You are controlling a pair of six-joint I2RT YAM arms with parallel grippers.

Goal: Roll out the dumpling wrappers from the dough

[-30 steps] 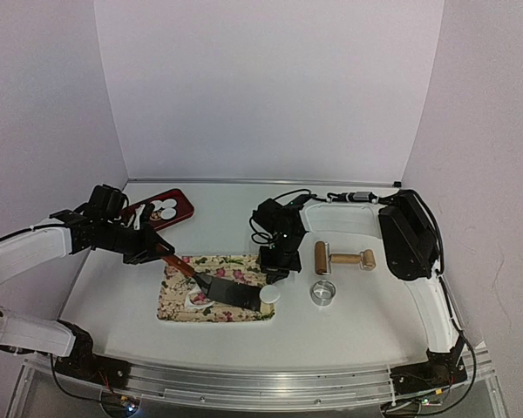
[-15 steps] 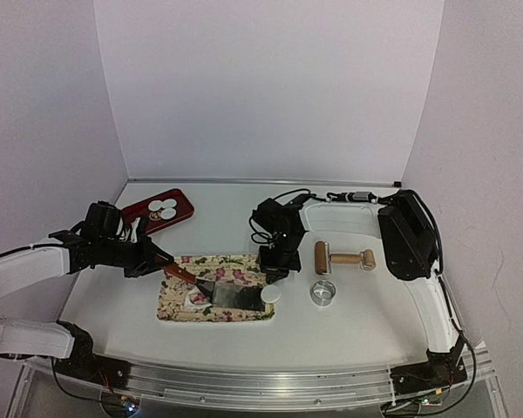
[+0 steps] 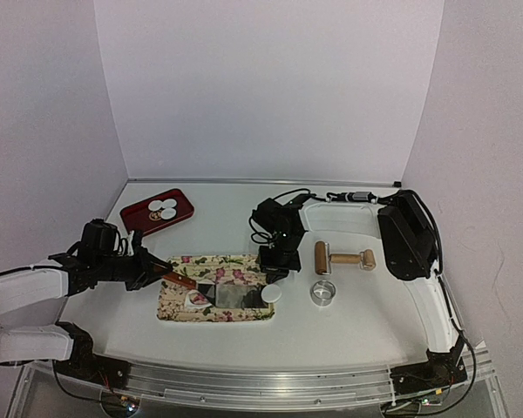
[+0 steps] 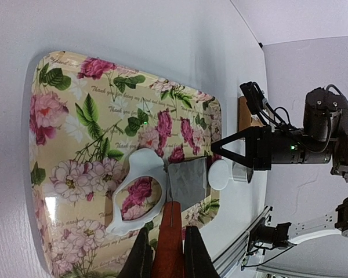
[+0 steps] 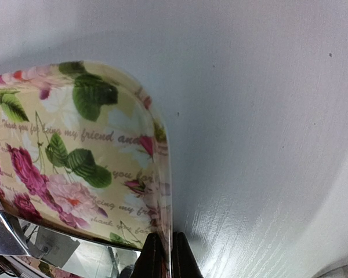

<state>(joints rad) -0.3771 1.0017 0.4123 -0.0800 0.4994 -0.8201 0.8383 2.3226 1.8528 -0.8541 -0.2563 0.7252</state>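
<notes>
Now, at the left of the overhead view, clamping the left claw [image 3: 153, 270] on the reddish handle of a spatula [image 3: 231, 296], holding its grey blade low along the flowered tray [image 3: 170, 310]. Showing, in the left wrist view, both fingers [image 4: 140, 259] pinching that handle at the bottom edge. Lying on the tray's lower left part, just beside the blade's near edge: the dough [image 3: 196, 300], a thin ragged white sheet with a round hole. Sitting in a red tray [image 3: 183, 207] at upper left: round wrappers [image 3: 163, 209]. Resting at the blade's right end, by the flowered tray's rim: one more white disc [image 3: 269, 294]. Gripping that tray's upper right rim with the right claw [image 3: 275, 275], jaws together on it, at centre frame. Standing farther right on the table [image 3: 357, 322], apart from each other: a metal ring [image 3: 322, 292] and a rolling pin [image 3: 343, 258].
</notes>
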